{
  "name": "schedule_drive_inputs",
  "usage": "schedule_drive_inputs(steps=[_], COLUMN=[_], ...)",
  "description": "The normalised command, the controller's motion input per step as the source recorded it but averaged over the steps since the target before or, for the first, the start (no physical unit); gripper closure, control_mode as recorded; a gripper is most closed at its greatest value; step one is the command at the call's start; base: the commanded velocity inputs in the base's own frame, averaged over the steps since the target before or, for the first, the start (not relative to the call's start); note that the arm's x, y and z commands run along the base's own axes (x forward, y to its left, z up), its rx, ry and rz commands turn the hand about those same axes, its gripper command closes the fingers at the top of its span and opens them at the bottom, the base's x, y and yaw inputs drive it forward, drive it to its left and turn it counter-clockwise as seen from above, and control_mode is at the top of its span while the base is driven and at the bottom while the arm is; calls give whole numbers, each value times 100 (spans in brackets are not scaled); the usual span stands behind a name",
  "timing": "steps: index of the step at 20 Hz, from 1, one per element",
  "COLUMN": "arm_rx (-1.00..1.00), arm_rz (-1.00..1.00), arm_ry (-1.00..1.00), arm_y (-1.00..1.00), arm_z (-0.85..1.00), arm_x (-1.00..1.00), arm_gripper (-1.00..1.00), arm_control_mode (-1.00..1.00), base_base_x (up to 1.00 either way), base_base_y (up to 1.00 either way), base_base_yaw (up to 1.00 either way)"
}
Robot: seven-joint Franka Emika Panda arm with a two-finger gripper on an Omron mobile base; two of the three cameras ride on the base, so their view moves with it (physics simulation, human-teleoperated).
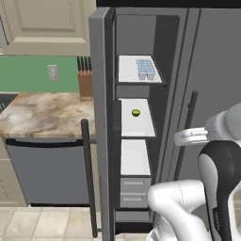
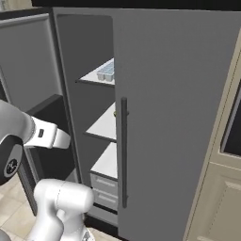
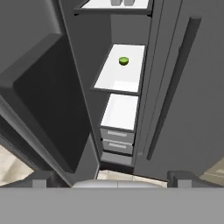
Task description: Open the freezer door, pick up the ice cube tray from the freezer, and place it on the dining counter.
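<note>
Ice cube tray (image 1: 146,68) rests on the freezer's (image 1: 162,52) top shelf | green item (image 1: 135,112) one shelf below | freezer door (image 1: 100,117) swung open | gripper (image 3: 111,178) spread wide, empty, facing the shelves

Matt grey freezer door (image 1: 101,122); smooth white shelves (image 1: 135,117); pale, plastic-looking ice cube tray (image 1: 146,68).

No text, label or number is legible.
</note>
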Motion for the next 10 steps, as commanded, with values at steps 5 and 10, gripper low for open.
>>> schedule_drive_inputs(steps=[5, 10], arm_rx=[0, 0], arm_rz=[0, 0], arm_ry=[0, 0], arm_y=[0, 0], arm_z=[0, 0], arm_x=[0, 0], arm_gripper=[-100, -100], arm_control_mode=[100, 100], base_base_x=[54, 62], base_base_y=[0, -2], base_base_yaw=[0, 0])
